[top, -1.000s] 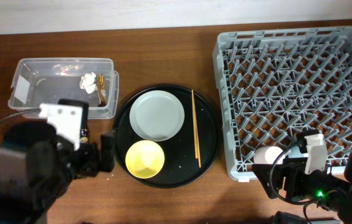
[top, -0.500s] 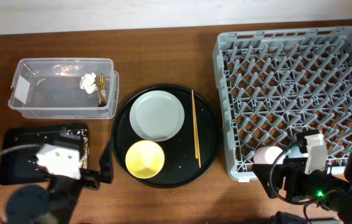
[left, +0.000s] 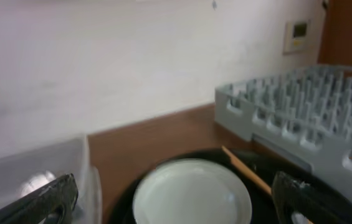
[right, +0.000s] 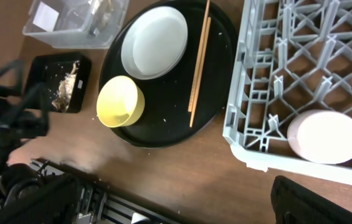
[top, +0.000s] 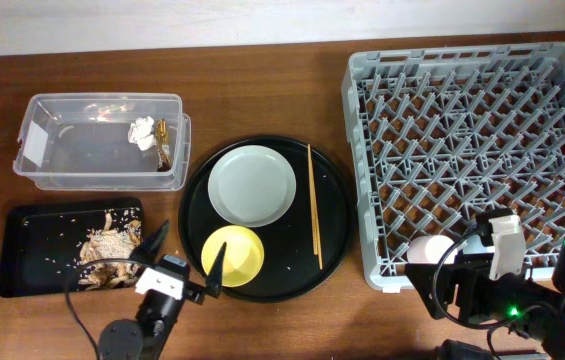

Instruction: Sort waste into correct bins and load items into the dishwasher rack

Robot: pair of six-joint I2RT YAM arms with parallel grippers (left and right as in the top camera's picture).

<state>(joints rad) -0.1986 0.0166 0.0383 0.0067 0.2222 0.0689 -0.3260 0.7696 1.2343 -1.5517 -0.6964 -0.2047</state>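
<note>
Overhead looks straight down over the counter (top: 262,100); left wrist sits low, facing the wall (left: 101,62); right wrist looks down obliquely; all share the plate (top: 252,186)

left hand (top: 186,262) — pulled back off black tray (top: 30,238) | food scraps (top: 108,249) now uncovered

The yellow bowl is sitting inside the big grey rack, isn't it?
No. The yellow bowl sits on the round black tray, next to the pale plate, not inside the grey rack. The overhead view shows it.
</note>
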